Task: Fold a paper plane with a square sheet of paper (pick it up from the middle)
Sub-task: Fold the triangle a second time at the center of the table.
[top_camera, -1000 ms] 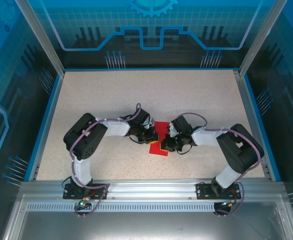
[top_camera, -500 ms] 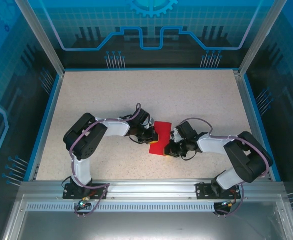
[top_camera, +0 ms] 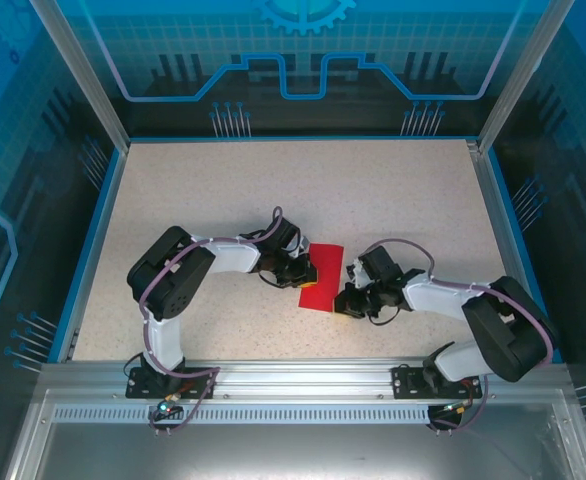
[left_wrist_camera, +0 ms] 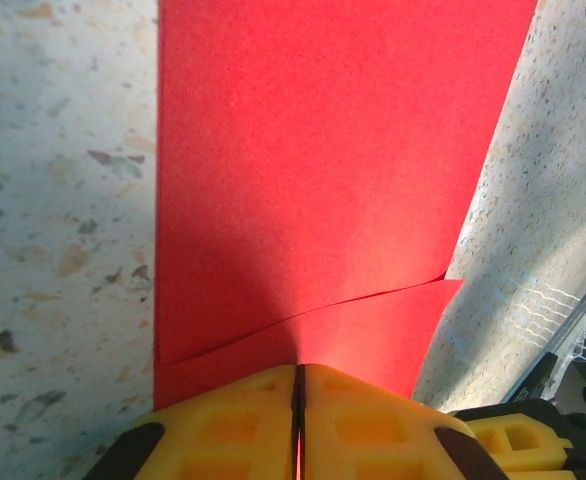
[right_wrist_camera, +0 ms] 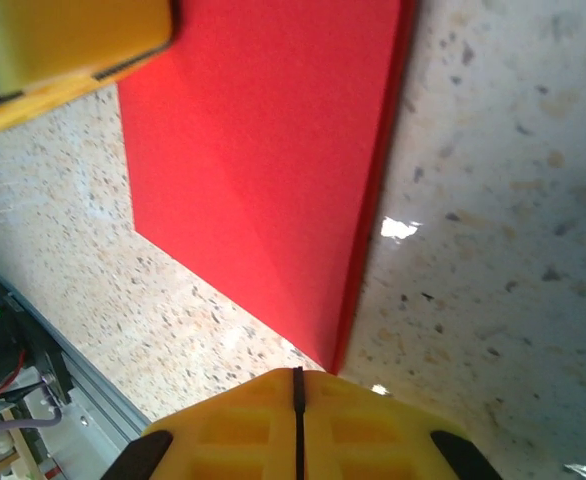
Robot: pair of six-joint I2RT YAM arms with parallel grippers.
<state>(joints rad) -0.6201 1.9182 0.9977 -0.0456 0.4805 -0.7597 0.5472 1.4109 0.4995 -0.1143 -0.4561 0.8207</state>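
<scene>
square sheet of paper (top_camera: 323, 272), folded, between closed left hand (left_wrist_camera: 298, 382), closed right hand (right_wrist_camera: 297, 385)

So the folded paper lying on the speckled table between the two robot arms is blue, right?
No, not blue. The thin folded sheet of paper is bright red, as the top external view shows. It does lie on the speckled table between the left arm and the right arm.

A robotics lab cell — the left arm (top_camera: 218, 257) and right arm (top_camera: 443, 295) are bolted to an aluminium rail (top_camera: 303, 378) at the edge of a speckled tabletop (top_camera: 303, 190). Clear panels (top_camera: 303, 70) printed with blue gear-and-circuit graphics wall it in, held by metal posts (top_camera: 76, 70).
</scene>
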